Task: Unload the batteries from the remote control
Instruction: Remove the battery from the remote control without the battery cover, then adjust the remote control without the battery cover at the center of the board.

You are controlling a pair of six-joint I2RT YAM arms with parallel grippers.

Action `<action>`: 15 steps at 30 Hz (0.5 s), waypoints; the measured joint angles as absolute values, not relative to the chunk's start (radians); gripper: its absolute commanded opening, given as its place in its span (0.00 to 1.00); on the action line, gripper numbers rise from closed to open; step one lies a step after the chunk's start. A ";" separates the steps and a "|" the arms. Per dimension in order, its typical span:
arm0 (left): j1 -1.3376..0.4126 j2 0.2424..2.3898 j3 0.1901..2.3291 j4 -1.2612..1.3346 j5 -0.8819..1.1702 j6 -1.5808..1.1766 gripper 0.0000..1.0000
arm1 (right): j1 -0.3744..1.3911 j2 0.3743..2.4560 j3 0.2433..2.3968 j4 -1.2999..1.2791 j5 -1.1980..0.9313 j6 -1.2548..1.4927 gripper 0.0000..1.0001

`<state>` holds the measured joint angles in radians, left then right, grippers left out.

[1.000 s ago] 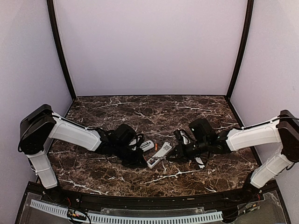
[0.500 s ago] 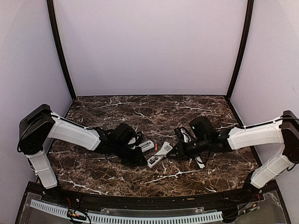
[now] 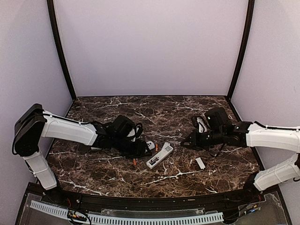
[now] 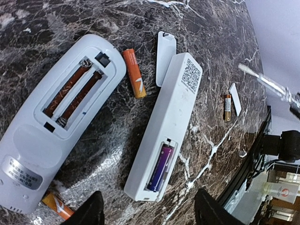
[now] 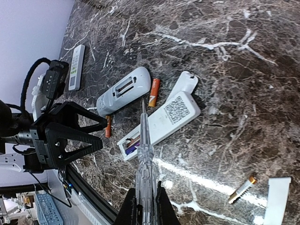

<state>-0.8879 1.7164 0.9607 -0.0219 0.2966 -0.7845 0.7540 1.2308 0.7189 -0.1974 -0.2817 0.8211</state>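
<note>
Centre of the marble: right arm pulled clear, one cell left seated

Since half a second ago the right gripper (image 3: 190, 142), clamped on a clear-handled screwdriver (image 5: 143, 154), has drawn back to the right, so the slim remote (image 4: 164, 126) lies uncovered. Its bay holds one purple battery (image 4: 159, 167) (the last one seated, I judge). The rounded remote (image 4: 61, 122) looks emptied, and loose orange batteries (image 4: 134, 79) lie beside it. Just before the slim remote's end hovers the left gripper (image 4: 151, 212), fingers spread wide with nothing between. Bare marble table (image 3: 187, 112) opens behind both remotes. Toward the near edge a stray battery (image 5: 242, 188) rests by a cover plate (image 5: 276, 199).
</note>
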 measured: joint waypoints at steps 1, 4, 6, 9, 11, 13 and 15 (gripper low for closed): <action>-0.887 1.716 0.961 -0.023 0.297 -0.779 0.72 | 0.742 1.216 0.714 -0.211 -0.271 0.821 0.00; -0.881 1.716 0.961 -0.019 0.308 -0.765 0.74 | 0.714 1.178 0.688 -0.246 -0.247 0.823 0.00; -0.878 1.718 0.963 -0.017 0.319 -0.756 0.74 | 0.700 1.154 0.665 -0.272 -0.229 0.826 0.00; -0.874 1.734 0.980 -0.015 0.335 -0.740 0.74 | 0.691 1.122 0.640 -0.312 -0.204 0.834 0.00; -0.874 1.747 0.989 -0.009 0.345 -0.734 0.74 | 0.691 1.098 0.626 -0.331 -0.185 0.846 0.00; -0.873 1.757 0.995 -0.006 0.354 -0.727 0.74 | 0.690 1.080 0.614 -0.344 -0.174 0.852 0.00; -0.873 1.767 0.997 -0.001 0.361 -0.720 0.74 | 0.688 1.072 0.600 -0.347 -0.164 0.857 0.00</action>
<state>-0.8734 1.7672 0.9970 -0.0013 0.3614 -0.7204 0.6884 1.0721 0.5999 -0.3466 -0.1642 0.8574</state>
